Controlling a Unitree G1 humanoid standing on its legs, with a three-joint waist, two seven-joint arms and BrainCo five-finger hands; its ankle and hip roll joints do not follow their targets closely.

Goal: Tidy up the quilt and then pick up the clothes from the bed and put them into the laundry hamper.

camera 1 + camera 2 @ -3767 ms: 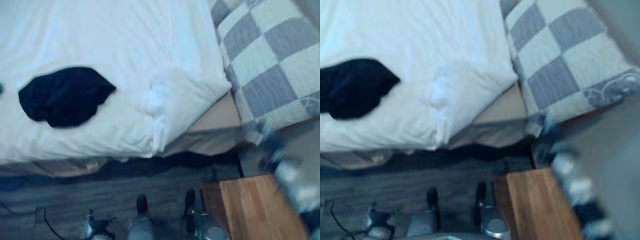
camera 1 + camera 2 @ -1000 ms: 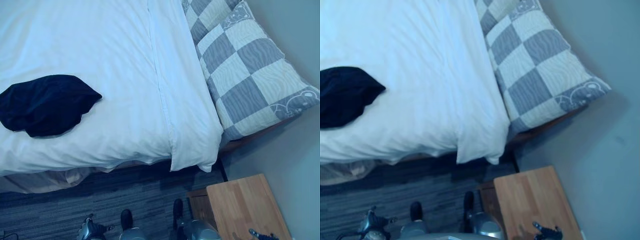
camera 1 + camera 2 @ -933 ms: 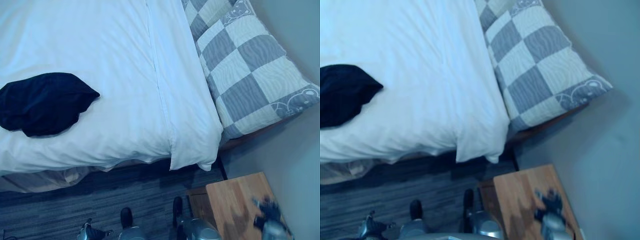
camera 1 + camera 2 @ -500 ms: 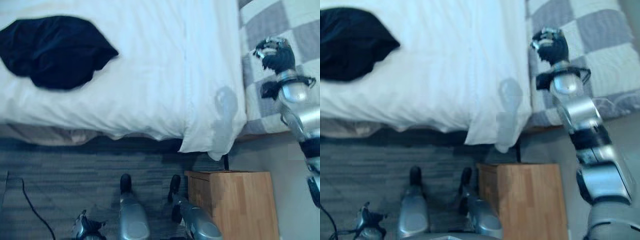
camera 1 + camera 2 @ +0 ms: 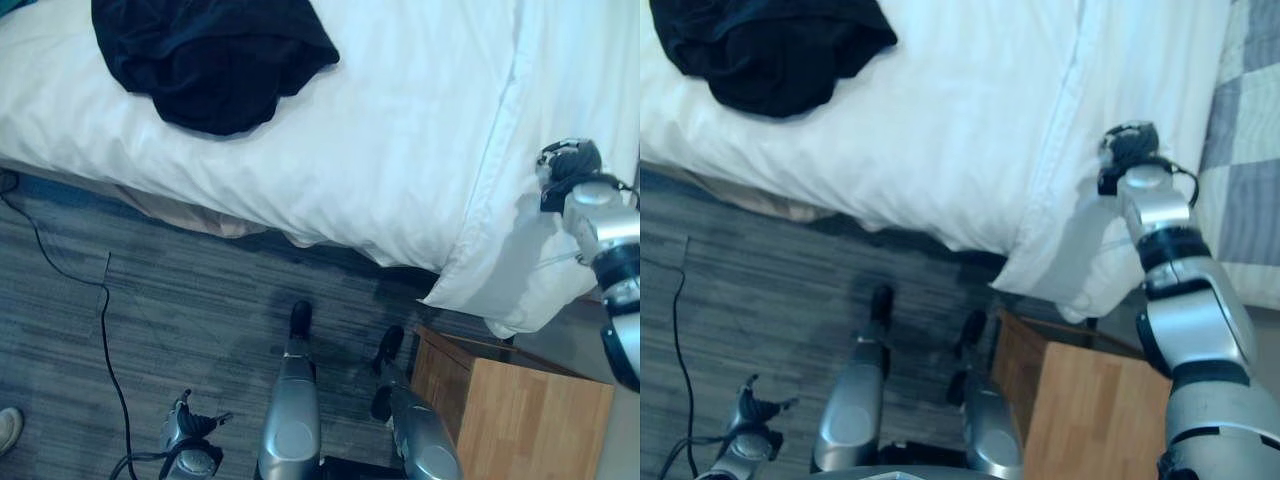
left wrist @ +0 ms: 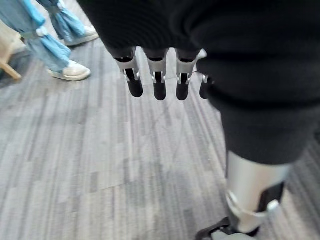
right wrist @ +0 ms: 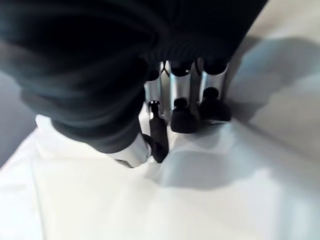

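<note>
Grey plank floor point(image 5: 150, 330); right hand point(image 5: 1130, 145) pinching smooth white quilt point(image 5: 400, 150); crumpled black clothes point(image 5: 210, 60); left hand point(image 6: 160, 82) relaxed.

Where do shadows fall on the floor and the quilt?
Left eye view: a dark band on the floor under the quilt's overhanging edge. Right wrist view: shade on the quilt beside the right hand's fingers, which pinch a fold.

Rounded silver-grey right arm point(image 5: 1185, 310) segments joined by black bands. The right hand point(image 7: 182, 107) and left hand point(image 6: 159, 82) wear dark ribbed covers, with silver, dark-tipped fingers.
</note>
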